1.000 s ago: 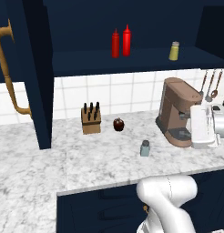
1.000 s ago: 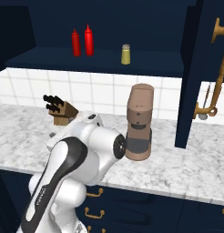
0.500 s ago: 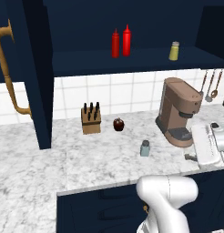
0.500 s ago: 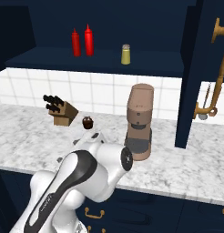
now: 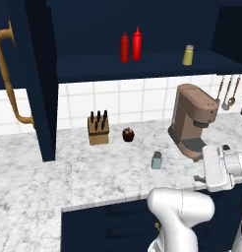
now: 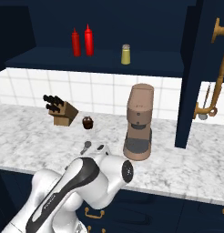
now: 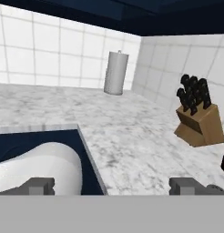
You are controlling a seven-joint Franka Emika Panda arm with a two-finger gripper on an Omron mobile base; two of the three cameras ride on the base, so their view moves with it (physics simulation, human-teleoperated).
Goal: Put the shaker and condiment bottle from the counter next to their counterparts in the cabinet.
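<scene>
Overhead, the cabinet (image 5: 142, 66) shadows the marbled counter (image 5: 54, 172).

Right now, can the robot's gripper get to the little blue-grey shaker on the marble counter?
Probably yes: the small blue-grey shaker stands alone on the marbled counter, the brown coffee machine off to one side, and the gripper is open.

The counter (image 5: 54, 182) holds a small blue-grey shaker (image 5: 156, 160), a knife block (image 5: 98, 129), a dark round thing (image 5: 128, 134) and a brown coffee machine (image 5: 191, 120) (a paper roll (image 7: 116, 73) stands far off).
</scene>
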